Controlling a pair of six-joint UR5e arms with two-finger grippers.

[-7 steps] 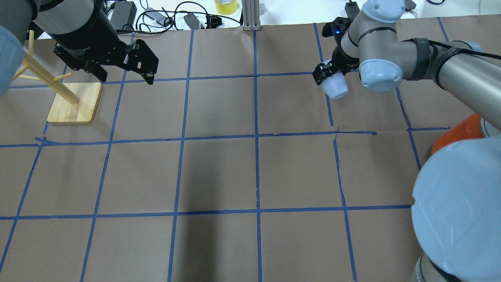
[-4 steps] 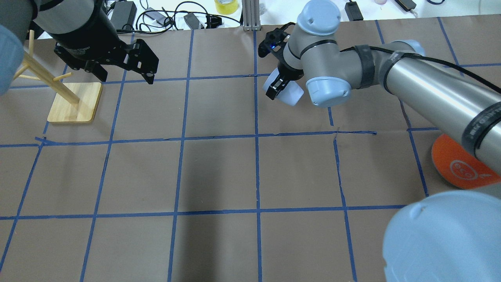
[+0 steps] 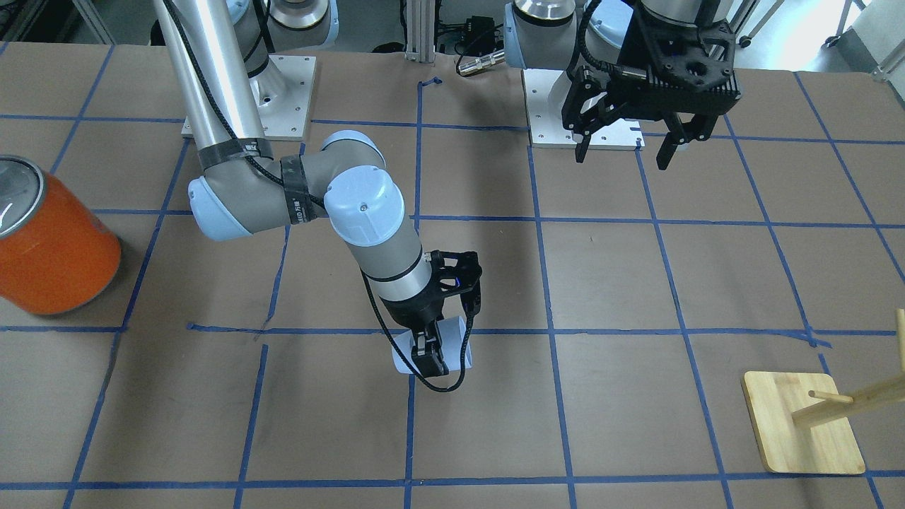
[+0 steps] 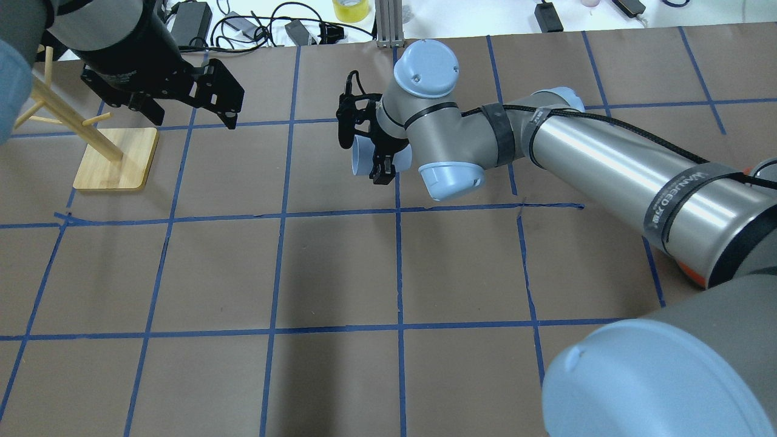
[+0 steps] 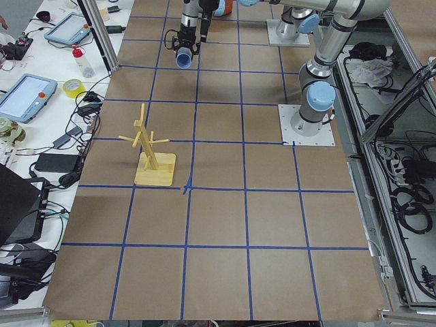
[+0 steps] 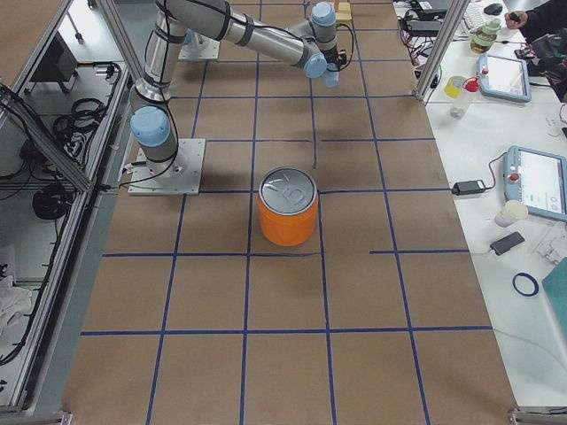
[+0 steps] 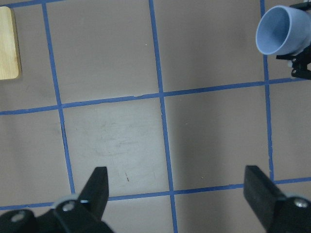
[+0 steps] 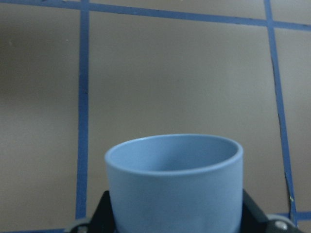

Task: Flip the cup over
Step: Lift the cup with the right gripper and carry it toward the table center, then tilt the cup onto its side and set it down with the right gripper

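Observation:
The pale lavender-blue cup (image 4: 362,154) is held in my right gripper (image 4: 382,161), which is shut on its sides. The cup lies tilted on its side above the table's far middle, its open mouth facing the robot's left. It also shows in the front view (image 3: 456,345), in the left wrist view (image 7: 280,31), and close up in the right wrist view (image 8: 175,180) with black fingers (image 8: 99,216) on both sides. My left gripper (image 4: 195,120) is open and empty, hovering high above the table; it shows in the front view (image 3: 622,157).
A wooden peg rack on a square base (image 4: 116,159) stands at the far left. A large orange can with a silver top (image 3: 51,240) stands on the robot's right side. Cables and a yellow tape roll (image 4: 351,8) lie beyond the far edge.
My right arm has swung left with the cup, from the far right to the table's far middle, and the wrist has turned the cup's mouth leftward. The left arm has not moved.

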